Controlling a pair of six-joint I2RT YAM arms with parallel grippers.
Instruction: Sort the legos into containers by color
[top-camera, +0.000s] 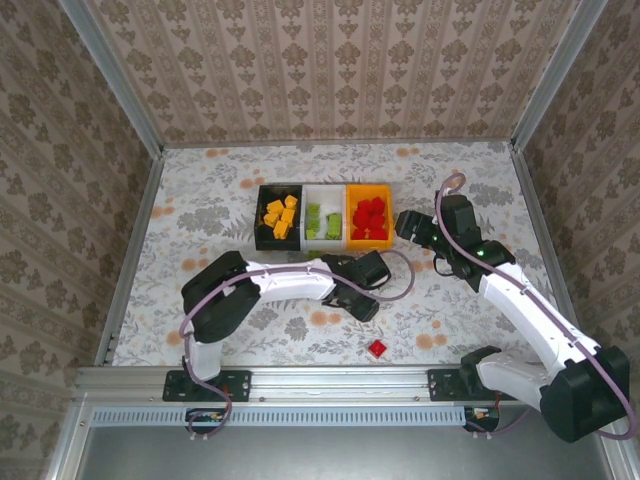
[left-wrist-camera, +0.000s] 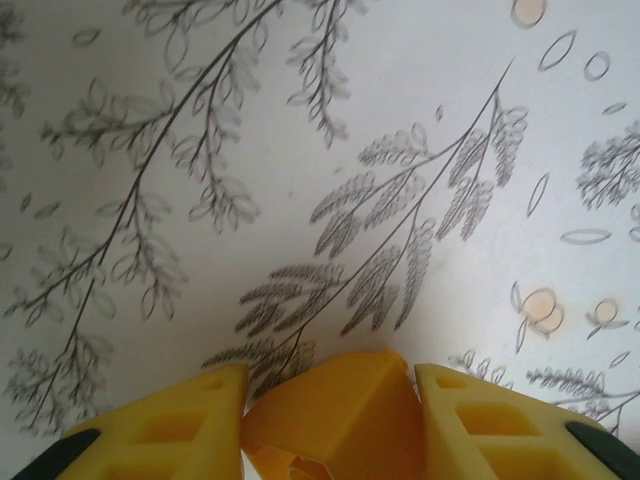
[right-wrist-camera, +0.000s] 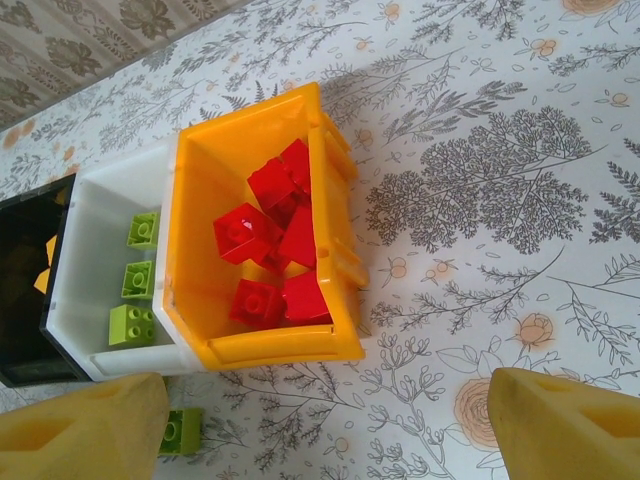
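Three containers stand in a row: a black bin (top-camera: 262, 212) with orange-yellow legos (top-camera: 280, 216), a white bin (top-camera: 322, 190) with light green legos (top-camera: 322, 222), and an orange bin (top-camera: 383, 190) with red legos (top-camera: 369, 220). My left gripper (left-wrist-camera: 330, 385) is low over the table, shut on an orange-yellow lego (left-wrist-camera: 345, 410); from above, the left gripper (top-camera: 358, 300) sits in front of the bins. My right gripper (right-wrist-camera: 330, 420) is open just to the right of the orange bin (right-wrist-camera: 260, 350). A loose green lego (right-wrist-camera: 182, 432) lies by its left finger. One red lego (top-camera: 377, 348) lies near the front edge.
The floral tablecloth (top-camera: 200, 220) is walled by patterned panels on three sides. A metal rail (top-camera: 320, 378) runs along the near edge. The right arm's cable (top-camera: 447, 185) loops beside the orange bin.
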